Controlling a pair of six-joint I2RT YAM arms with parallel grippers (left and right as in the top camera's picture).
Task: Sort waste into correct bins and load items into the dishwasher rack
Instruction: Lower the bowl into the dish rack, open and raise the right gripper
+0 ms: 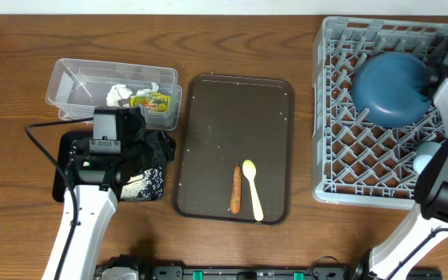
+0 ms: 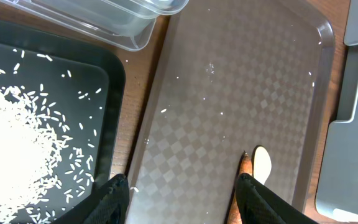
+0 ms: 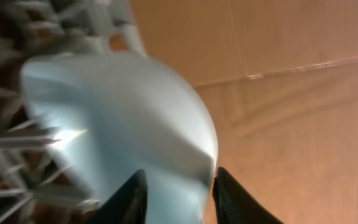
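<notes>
The dark blue plate lies between fingers of right hand.

Lighting bright and even from above; shadows soft. Right wrist view badly motion-blurred, glare washing out the plate. Left wrist view sharp; rice overexposed.

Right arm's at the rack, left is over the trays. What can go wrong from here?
1. The right gripper has its fingers either side of the dark blue plate's rim in the dishwasher rack, and the wrist view is blurred. If the plate isn't seated between pegs, pulling away may tip or drag it.
2. The food stick lies right beside the pale yellow spoon on the brown tray. The open left gripper may catch both and missort one.
</notes>
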